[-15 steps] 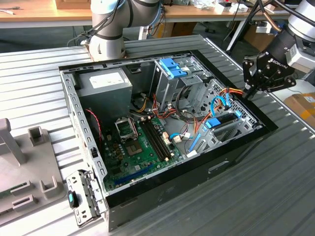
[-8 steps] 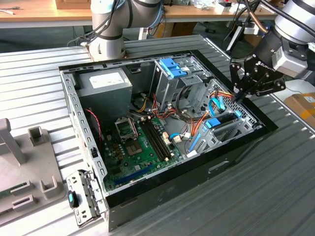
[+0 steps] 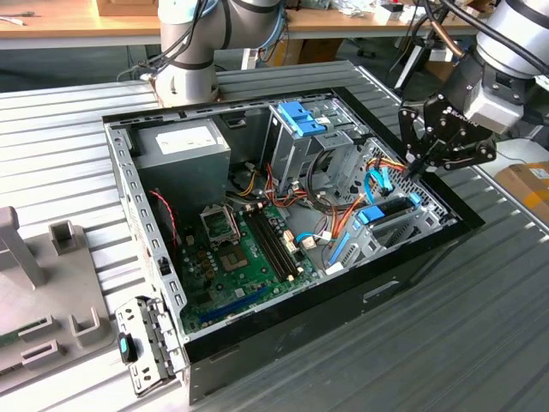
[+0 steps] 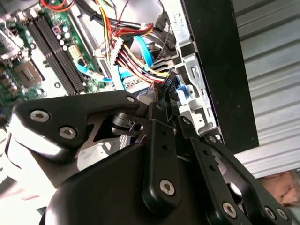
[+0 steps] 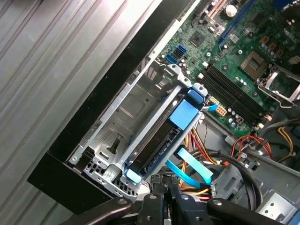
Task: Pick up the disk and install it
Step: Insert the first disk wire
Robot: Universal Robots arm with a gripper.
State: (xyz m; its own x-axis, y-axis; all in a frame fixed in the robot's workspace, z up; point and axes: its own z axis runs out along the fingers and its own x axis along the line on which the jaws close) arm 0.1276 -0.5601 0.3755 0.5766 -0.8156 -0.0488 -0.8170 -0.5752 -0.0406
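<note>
Black claw [image 3: 418, 166] hangs over the open computer case [image 3: 412, 266], its fingertips pinched together on part of the cabling — the disk [image 5: 157, 140] sits just below them in its metal bay [image 5: 117, 117], blue rails showing, orange and yellow cables [image 5: 197, 140] alongside.

A ribbed grey metal desk [image 3: 69, 154] is carrying an open black computer case [image 3: 283, 335], lying on its side near the middle. A grey plastic fixture [image 3: 43, 300] is sitting at the exterior view's left edge, and the arm's base [image 3: 184, 81] is standing behind the case.
</note>
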